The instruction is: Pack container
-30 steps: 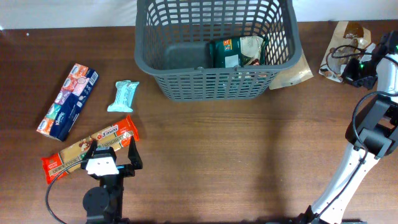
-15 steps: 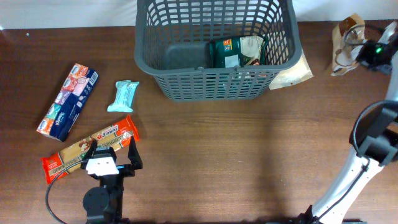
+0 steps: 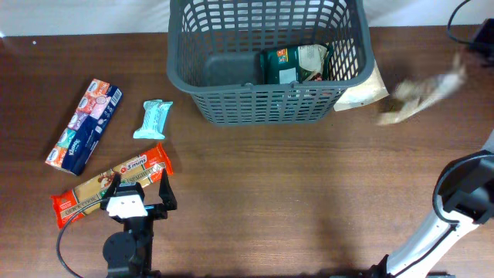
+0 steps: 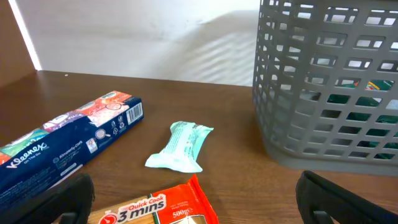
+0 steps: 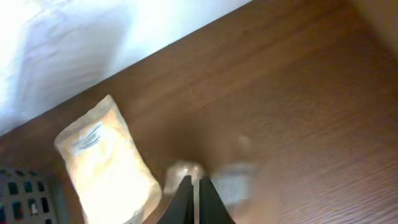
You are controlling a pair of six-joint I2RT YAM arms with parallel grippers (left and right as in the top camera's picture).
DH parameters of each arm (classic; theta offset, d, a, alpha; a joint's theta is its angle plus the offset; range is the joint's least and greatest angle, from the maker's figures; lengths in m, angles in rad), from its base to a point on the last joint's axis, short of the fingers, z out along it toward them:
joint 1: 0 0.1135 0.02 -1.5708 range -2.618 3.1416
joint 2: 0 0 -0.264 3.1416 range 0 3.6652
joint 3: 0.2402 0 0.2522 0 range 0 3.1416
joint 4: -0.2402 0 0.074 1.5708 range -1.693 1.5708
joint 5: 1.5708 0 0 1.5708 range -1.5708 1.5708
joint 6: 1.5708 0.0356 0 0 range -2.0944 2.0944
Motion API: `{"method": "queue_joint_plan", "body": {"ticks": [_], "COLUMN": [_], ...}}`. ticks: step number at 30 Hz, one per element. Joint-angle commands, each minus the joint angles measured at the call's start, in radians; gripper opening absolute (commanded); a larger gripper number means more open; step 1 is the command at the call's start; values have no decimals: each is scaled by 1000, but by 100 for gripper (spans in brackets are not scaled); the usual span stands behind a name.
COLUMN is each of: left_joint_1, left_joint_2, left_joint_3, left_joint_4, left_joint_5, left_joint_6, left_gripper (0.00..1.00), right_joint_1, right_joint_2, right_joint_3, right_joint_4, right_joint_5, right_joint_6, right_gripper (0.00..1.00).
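Note:
The dark grey lattice basket (image 3: 266, 100) stands at the back centre with a green packet (image 3: 289, 66) inside; it also shows in the left wrist view (image 4: 329, 112). My right gripper (image 3: 480, 35) is at the far right edge, its jaws (image 5: 194, 186) pressed together. A blurred brown snack packet (image 3: 421, 96) hangs from it above the table, right of the basket. My left gripper (image 3: 139, 197) is open over an orange pasta pack (image 3: 93, 189), jaws (image 4: 205, 208) spread wide well above it.
A beige packet (image 3: 363, 93) lies against the basket's right front corner, also in the right wrist view (image 5: 106, 168). A blue Kleenex pack (image 3: 83, 125) and a teal wrapped bar (image 3: 152, 118) lie left of the basket.
My right gripper has lifted the brown packet off the table at the far right. The packet now swings left toward the basket, blurred. The left arm has not moved.

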Motion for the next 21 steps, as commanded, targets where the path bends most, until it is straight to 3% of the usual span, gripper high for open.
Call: {"method": "queue_joint_plan", "body": {"ticks": [1, 8, 9, 10, 11, 12, 14, 17, 21], "left_joint_1": [-2, -2, -2, -2, -2, -2, -2, -2, -2], "left_joint_2": [-10, -10, -10, -10, -10, -10, -10, -10, -10], "left_joint_3": [-5, -5, -5, -5, -5, -5, -5, -5, -5], "left_joint_4": [0, 0, 0, 0, 0, 0, 0, 0, 0], "left_joint_5": [10, 10, 10, 10, 10, 10, 10, 10, 10], "left_joint_6": [16, 16, 16, 16, 16, 16, 16, 16, 16], "left_gripper": [99, 99, 99, 99, 99, 99, 99, 99, 99], "right_joint_1": [48, 102, 106, 106, 106, 106, 102, 91, 70], "right_joint_2": [-48, -63, -63, -63, -63, -63, -63, -63, -63], "right_joint_3": [13, 13, 13, 13, 13, 13, 13, 13, 13], "right_joint_4": [-1, -18, -25, -31, -38, -45, -63, -98, -175], "right_joint_5": [-5, 2, 12, 32, 76, 130, 235, 322, 423], "right_joint_6": [-1, -4, -3, 4, 32, 62, 95, 95, 157], "right_gripper": [4, 4, 10, 24, 50, 66, 82, 99, 99]}}
